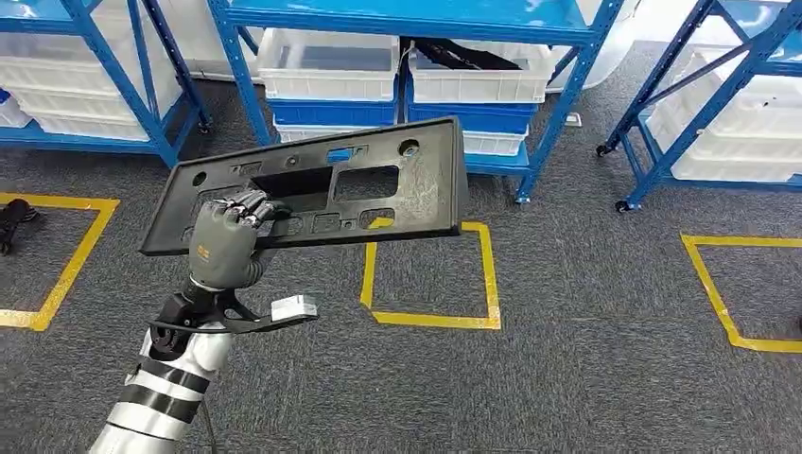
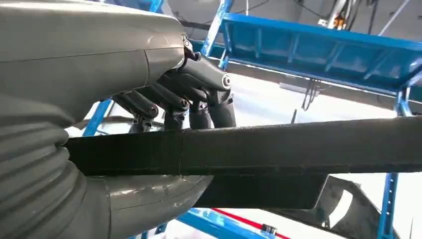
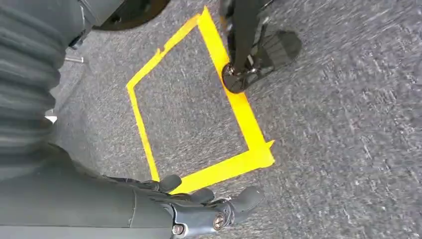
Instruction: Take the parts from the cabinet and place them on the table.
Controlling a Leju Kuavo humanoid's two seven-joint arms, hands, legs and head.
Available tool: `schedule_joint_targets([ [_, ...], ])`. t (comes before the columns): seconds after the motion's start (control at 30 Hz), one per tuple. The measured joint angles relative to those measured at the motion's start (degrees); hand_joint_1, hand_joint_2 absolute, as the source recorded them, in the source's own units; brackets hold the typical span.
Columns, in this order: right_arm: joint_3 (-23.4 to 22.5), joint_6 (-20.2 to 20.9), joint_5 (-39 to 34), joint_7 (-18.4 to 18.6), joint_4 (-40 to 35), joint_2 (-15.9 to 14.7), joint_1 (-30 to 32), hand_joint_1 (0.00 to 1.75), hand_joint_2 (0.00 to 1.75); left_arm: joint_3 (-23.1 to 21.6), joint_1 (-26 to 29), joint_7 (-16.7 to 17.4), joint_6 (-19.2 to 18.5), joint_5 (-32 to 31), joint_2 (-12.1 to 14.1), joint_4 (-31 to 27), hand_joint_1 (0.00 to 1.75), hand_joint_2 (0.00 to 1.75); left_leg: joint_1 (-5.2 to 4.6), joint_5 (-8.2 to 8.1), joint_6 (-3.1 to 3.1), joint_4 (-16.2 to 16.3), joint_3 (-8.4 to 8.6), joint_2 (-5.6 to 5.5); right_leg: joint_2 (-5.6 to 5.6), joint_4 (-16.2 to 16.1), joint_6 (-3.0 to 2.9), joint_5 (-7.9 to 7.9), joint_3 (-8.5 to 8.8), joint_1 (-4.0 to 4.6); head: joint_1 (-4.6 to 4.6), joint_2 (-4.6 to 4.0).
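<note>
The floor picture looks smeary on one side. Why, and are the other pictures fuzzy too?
Right wrist view: the carpet streaks with motion blur, while the yellow tape stays fairly crisp. Left wrist view: bright background washes out behind the dark panel. Head view: sharp, evenly lit, left hand clear.

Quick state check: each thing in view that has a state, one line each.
Flat black plastic panel with cut-outs: lifted clear of the grey carpet floor, tilted, held at one end.
Left hand: grips the panel, fingers through a cut-out.
Right hand: holds nothing, hangs over the floor, fingers apart.
White plastic bins: on the blue metal shelves; one open bin looks empty, another holds something black.
</note>
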Motion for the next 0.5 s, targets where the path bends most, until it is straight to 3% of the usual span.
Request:
schedule_joint_targets([
  [0.03,-0.1,0.0,0.0,-0.1,0.0,0.0,-0.1,0.00,1.75,0.2,0.1,-0.2,0.0,0.0,0.0,0.0,1.75,1.75,-0.16,0.31,-0.38,0.0,-0.13,0.00,-0.26,-1.9,-0.28,-0.64,1.59,0.26,-0.04,0.02],
  [0.07,-0.1,0.0,0.2,-0.2,0.0,0.0,-0.1,0.00,1.75,0.4,0.1,-0.4,0.0,0.0,-0.1,0.0,1.75,1.75,0.00,0.66,-0.86,-0.2,0.17,0.20,-0.23,-2.1,-0.35,-0.19,0.73,0.49,0.11,0.00],
  [0.13,-0.2,0.0,0.2,-0.3,0.0,-0.2,-0.2,0.00,1.75,0.5,0.1,-0.5,0.0,0.1,-0.3,-0.1,1.75,1.75,0.33,1.61,-1.91,-1.1,0.33,0.26,-0.20,-2.2,-1.34,0.20,0.35,0.80,0.53,0.00],
  [0.17,-0.2,0.0,0.3,-0.3,0.0,-0.1,-0.2,0.00,1.75,0.6,0.2,-0.7,0.0,0.1,-0.3,-0.1,1.75,1.75,0.28,1.80,-2.22,-0.8,-0.13,0.24,-0.24,-3.1,-1.74,1.43,0.92,-0.38,0.51,0.00],
  [0.2,-0.2,0.0,0.3,-0.3,0.0,0.0,-0.2,0.00,1.75,0.7,0.2,-0.8,0.0,0.0,-0.3,-0.1,1.75,1.75,0.31,0.17,-2.44,0.1,-0.48,0.15,-0.24,-3.3,-1.84,1.83,0.87,-0.38,0.37,0.02],
  [0.23,-0.2,0.1,0.2,-0.4,0.0,0.0,-0.1,0.00,1.75,0.9,0.2,-0.9,0.0,0.0,-0.3,-0.1,1.75,1.75,0.37,-2.81,-2.58,2.7,-1.29,0.08,-0.32,-3.3,-2.47,2.27,0.57,-0.50,0.17,0.02],
  [0.3,-0.2,0.2,0.5,-0.9,0.0,-0.1,0.2,0.00,1.75,1.5,0.7,-1.1,0.0,0.0,-0.3,-0.1,1.75,1.75,0.53,-7.91,-3.16,11.4,-3.90,0.06,-0.36,-3.2,-2.52,2.78,-0.03,-0.49,0.26,0.00],
  [0.33,-0.2,0.2,0.6,-1.1,0.0,-0.1,0.2,0.00,1.75,1.7,1.0,-1.2,0.0,0.0,-0.3,-0.1,1.75,1.75,0.59,-9.06,-3.45,14.7,-4.80,0.06,-0.35,-3.2,-2.45,2.98,-0.36,-0.50,0.24,0.00],
  [0.37,-0.2,0.2,0.9,-1.5,0.0,0.0,0.3,0.00,1.75,1.9,1.3,-1.2,0.0,-0.1,-0.3,-0.1,1.75,1.75,0.79,-8.84,-3.69,15.5,-4.42,0.08,-0.32,-3.1,-2.20,3.15,-0.59,-0.55,0.22,0.00],
  [0.4,-0.2,0.5,1.0,-1.9,0.0,0.0,0.4,0.00,1.75,2.1,1.5,-1.2,0.0,-0.1,-0.3,-0.1,1.75,1.75,1.02,-7.56,-3.88,13.5,-2.65,0.10,-0.30,-3.1,-2.04,3.25,-0.71,-0.67,0.22,0.00],
  [0.47,-0.2,1.0,0.9,-2.4,0.0,0.1,0.5,0.00,1.75,2.5,1.6,-1.5,0.0,0.0,-0.4,-0.2,1.75,1.75,1.53,-3.95,-4.24,4.1,3.69,-0.05,0.26,-2.7,-1.84,3.28,-0.79,-0.90,0.22,0.02],
  [0.5,-0.3,1.2,0.8,-2.7,0.0,0.1,0.4,0.00,1.75,2.8,1.6,-1.5,0.0,0.0,-0.4,-0.3,1.75,1.75,1.87,-4.35,-4.46,0.1,5.84,-1.21,0.49,-2.3,-1.52,3.13,-0.93,-0.97,0.24,0.02],
])
